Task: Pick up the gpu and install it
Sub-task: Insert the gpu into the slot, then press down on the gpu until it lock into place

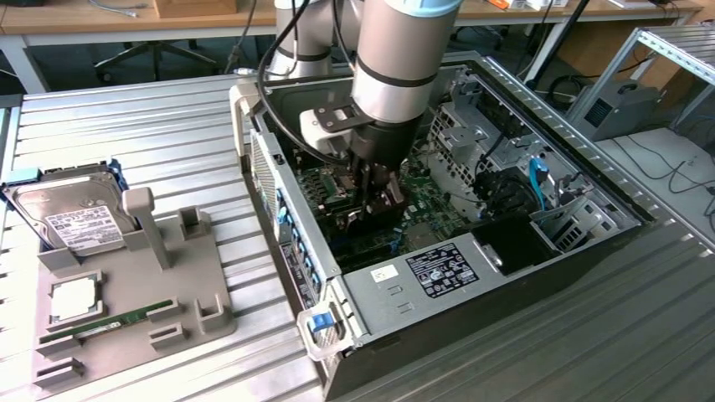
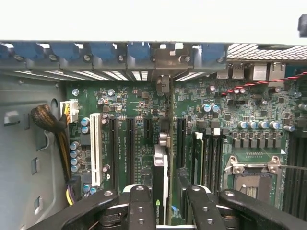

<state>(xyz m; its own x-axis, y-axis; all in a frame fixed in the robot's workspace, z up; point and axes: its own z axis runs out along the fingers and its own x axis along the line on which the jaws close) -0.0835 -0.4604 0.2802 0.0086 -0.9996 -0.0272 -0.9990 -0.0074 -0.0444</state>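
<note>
**Card over the slots: a skewed seat is the risk**

The fingers [image 2: 144, 211] are around the gpu [image 2: 162, 182], edge-on between them, partly open and not gripping its thin body, with the gripper [image 2: 165, 213] down inside the open case [image 1: 447, 276]. In the wrist view the card runs as a narrow dark strip from the fingers toward the rear wall, its metal bracket [image 2: 169, 60] standing at the row of blue-clipped rear openings [image 2: 105, 52]. It stands in its slot on the motherboard [image 2: 139, 124], among the long black slots [image 2: 130, 148]; whether its edge is fully seated I cannot tell.

My judgement on what could go wrong:

- The card may sit one slot off or slightly tilted. Pressing down then would jam its edge on the slot wall or stress the board.
- The bracket may catch on the rear frame and leave the far end raised.
- Any new grip would be on a thin edge, so the card could pivot between the fingers under load.
- The capacitors [image 2: 85, 125] and cable bundle [image 2: 48, 120] stand near the slots, so sideways drift could strike them.

Out on the desk [image 1: 134, 126], the parts tray [image 1: 134, 335] holds the hard drive [image 1: 69, 219] and memory stick [image 1: 110, 321], well apart from the work.
</note>
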